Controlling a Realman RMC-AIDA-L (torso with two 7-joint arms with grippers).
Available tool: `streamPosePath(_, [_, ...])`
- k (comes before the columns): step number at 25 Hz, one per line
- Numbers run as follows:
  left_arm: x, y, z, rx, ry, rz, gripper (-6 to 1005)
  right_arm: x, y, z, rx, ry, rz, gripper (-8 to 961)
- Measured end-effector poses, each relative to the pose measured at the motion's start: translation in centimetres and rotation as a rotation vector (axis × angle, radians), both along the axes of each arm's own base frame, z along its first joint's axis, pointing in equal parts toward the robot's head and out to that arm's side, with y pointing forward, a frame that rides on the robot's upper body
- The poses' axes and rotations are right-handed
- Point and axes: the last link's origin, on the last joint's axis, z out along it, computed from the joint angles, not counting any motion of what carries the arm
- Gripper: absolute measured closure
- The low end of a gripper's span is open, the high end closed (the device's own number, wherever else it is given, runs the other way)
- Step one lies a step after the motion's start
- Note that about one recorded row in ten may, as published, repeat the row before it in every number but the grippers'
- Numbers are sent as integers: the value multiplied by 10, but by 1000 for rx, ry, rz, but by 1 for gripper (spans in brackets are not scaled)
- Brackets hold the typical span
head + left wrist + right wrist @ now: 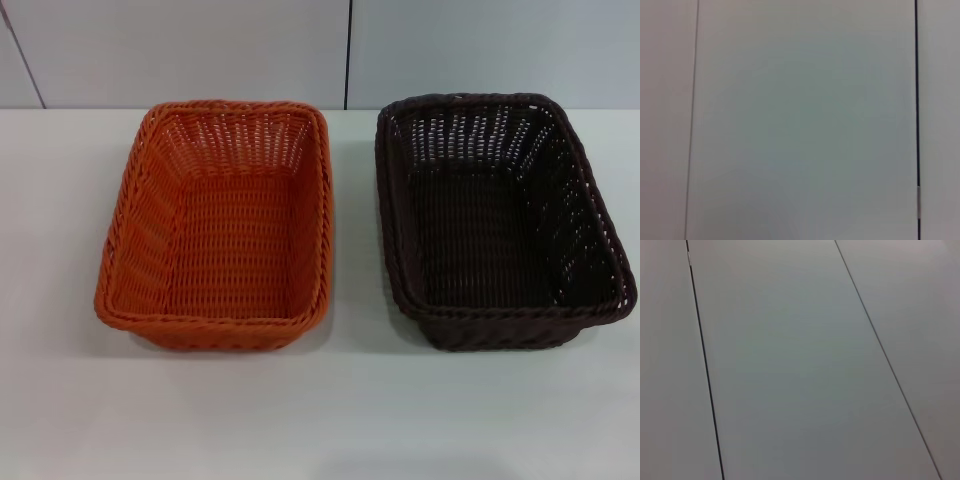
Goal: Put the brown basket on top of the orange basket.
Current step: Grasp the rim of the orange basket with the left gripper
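1. Orange wicker comes first on your left: the orange basket (215,225) sits upright and empty on the white table (320,420), mouth open to the ceiling; that suits it as the receiving piece, since nothing inside would block another basket settling onto it.
2. Between the two you have a strip of bare table; the rims do not touch, so you can likely lift one without dragging the other.
3. On your right, the brown basket (500,215) stands upright too, long side parallel to its neighbour; judged from that alignment, a lift and a sideways carry should need little turning.
4. Neither gripper appears in the head view, and both wrist views show only pale panels (800,120) with dark seams; you cannot tell whether either arm's fingers are apart or together, and the arms look parked away from the baskets; the stacking is not yet begun.
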Motion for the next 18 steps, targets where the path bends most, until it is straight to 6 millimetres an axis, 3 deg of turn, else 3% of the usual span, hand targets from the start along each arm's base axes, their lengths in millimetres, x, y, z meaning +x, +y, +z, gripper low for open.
streamPosePath(6, [6,7,-5,-36,4,-25,226,0,0,0,0,0,1,123])
streamPosePath(9, [15,33,-8,-170,-19,-32,233,0,0,0,0,1,0,124])
streamPosePath(12, [15,33,-8,-170,-19,-32,239,0,1,0,-1,1,1,124])
streamPosePath(13, [31,50,-3,-276,-25,-51,242,0,1,0,-1,1,1,124])
streamPosePath(17, [50,60,9,-320,-31,-62,250,0,1,0,-1,1,1,123])
streamPosePath(18, [69,68,22,-366,-28,-46,252,0,1,0,-1,1,0,123])
